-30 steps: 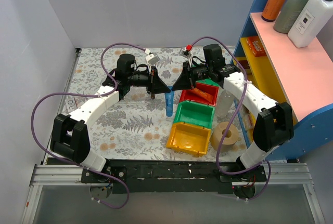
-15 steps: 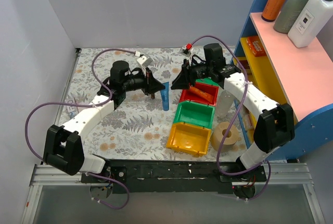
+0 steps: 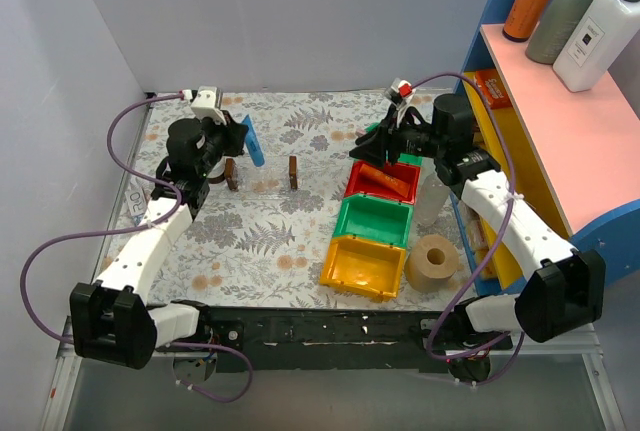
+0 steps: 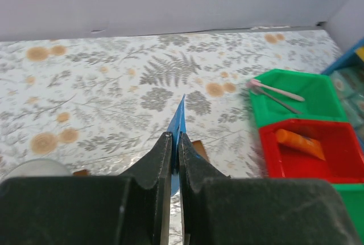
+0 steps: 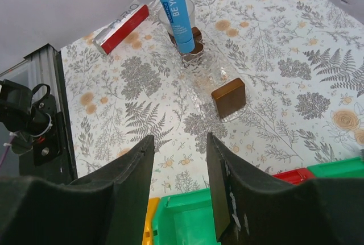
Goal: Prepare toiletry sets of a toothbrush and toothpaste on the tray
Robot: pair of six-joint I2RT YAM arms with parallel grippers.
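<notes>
My left gripper [image 3: 238,141] [image 4: 175,137] is shut on the bright-blue toothpaste [image 3: 253,141] [image 4: 180,119] [image 5: 176,12]. It holds the tube tilted above the left end of the clear tray [image 3: 262,181] [image 5: 207,77]. In the right wrist view the tube's lower end hangs by the far brown end piece [image 5: 194,45]; whether they touch is unclear. My right gripper [image 3: 364,148] [image 5: 179,138] stands open and empty above the bins, to the right of the tray. Pale toothbrushes [image 4: 277,90] lie in the far green bin [image 4: 318,88].
A red bin [image 3: 385,183] holds an orange tube [image 4: 300,143]. A second green bin [image 3: 374,219] and a yellow bin [image 3: 362,266] stand nearer in the row. A tape roll [image 3: 433,263] and a blue-pink shelf [image 3: 560,131] are at the right. A red-silver box [image 5: 120,28] lies left of the tray.
My right gripper has opened and let go of the toothpaste, then drawn back to the right. The left arm has swung left with the tube, from the middle to the tray's left end.
</notes>
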